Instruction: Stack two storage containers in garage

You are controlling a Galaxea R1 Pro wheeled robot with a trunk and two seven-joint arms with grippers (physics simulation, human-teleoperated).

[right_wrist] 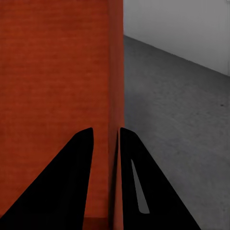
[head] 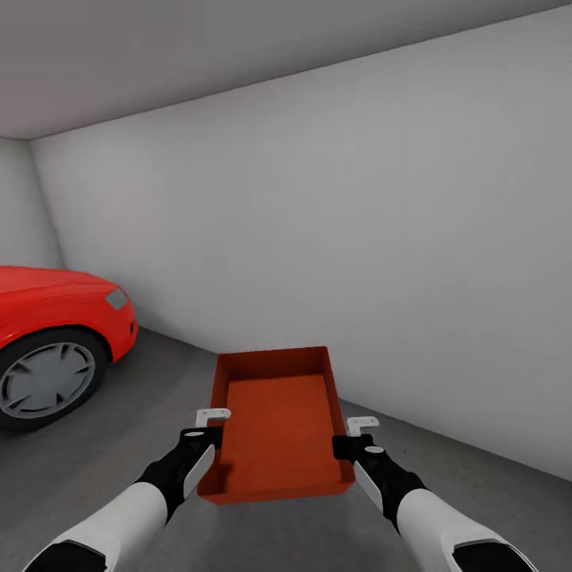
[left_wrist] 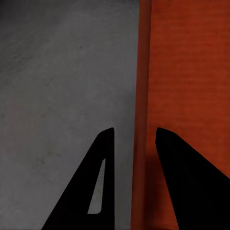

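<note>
The robot is in the garage; it has grey walls (head: 357, 206) and a dark grey floor (head: 143, 413); a red car (head: 56, 318) sits at the left side, and its front wheel (head: 46, 377) rests on the floor.

An orange bin (head: 274, 425) is in front of the robot, between its two arms; the bin is open on top and nothing is inside it; it is held up a little above the floor, near the grey wall and well apart from the car.

The left gripper (head: 213, 433) is at the left wall of the bin; in the left wrist view, the two black fingers (left_wrist: 93, 187) sit on either side of that orange wall, one finger outside over the floor and one inside over the bin's bottom; the jaws are closed down on the thin wall, so only a small gap is left.

The right gripper (head: 349, 438) is at the right wall of the bin; in the right wrist view, its fingers (right_wrist: 139, 187) pinch the orange wall the same way, one inside and one outside; the jaws are nearly shut, with the wall squeezed between them.
</note>
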